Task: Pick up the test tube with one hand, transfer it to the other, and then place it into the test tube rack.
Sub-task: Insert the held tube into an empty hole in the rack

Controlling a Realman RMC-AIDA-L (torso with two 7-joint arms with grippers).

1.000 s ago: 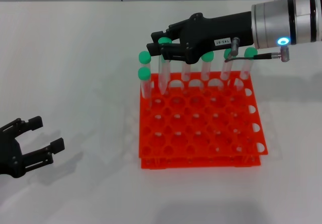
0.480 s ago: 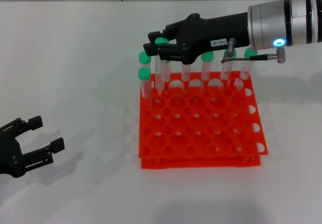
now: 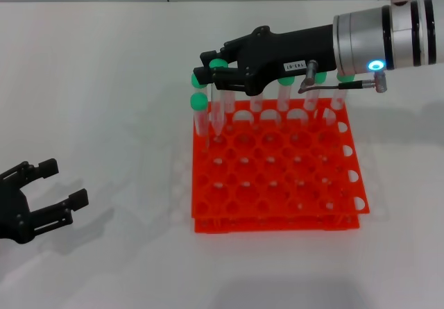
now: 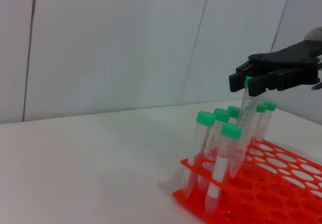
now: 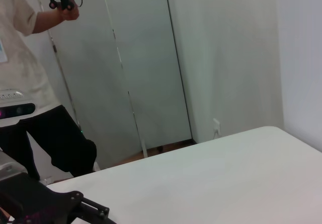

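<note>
Your right gripper (image 3: 211,73), the black one with the little white label, is up over the far left corner of the test tube rack (image 3: 277,177). Its fingers are closed tight around the test tube (image 3: 218,111), just under the green cap. The tube hangs almost straight down. In the left wrist view, its pointy bottom (image 4: 235,171) looks like it is right at the top of a hole in the orange rack, or just dipping in. It is not sitting all the way down yet, because its cap is higher than the caps of the other tubes (image 3: 284,94) that stand along the back row and the left edge. Your left gripper (image 3: 48,198) is held above the white table (image 3: 104,80), well apart from the rack, with its fingers spread wide and nothing in them. So it looks like the pick-up and the pass from one hand to the other are done. What is left, I think, is the last bit: push the tube down into its hole, let go of it, and lift your right gripper away without bumping the tubes next to it.
</note>
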